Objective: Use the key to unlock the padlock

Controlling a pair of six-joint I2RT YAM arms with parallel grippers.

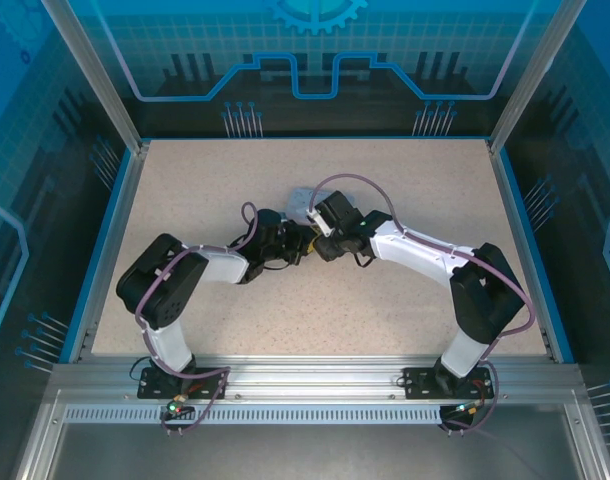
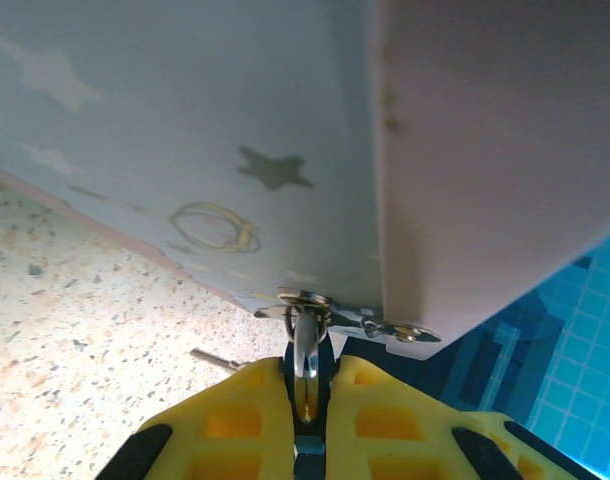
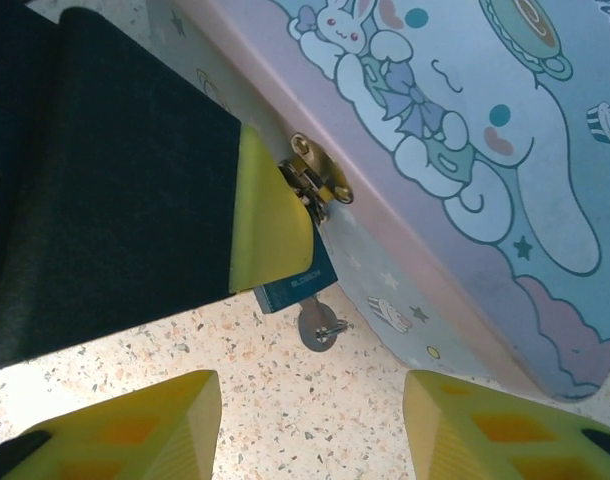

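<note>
The left gripper (image 2: 307, 378) is pinching shut on the padlock (image 3: 297, 282), which is hanging from the brass latch (image 3: 321, 176) on the tin box (image 3: 455, 150); the key (image 3: 319, 326) is sitting in the lock's underside, its round head poking out above the table (image 3: 235, 340); the right gripper (image 3: 310, 395) is hovering with jaws wide apart, holding nothing; the key head is lying just ahead of that gap, roughly centred, its shaft running away from the jaws into the lock; the right arm looks best placed to grip and turn it.
</note>
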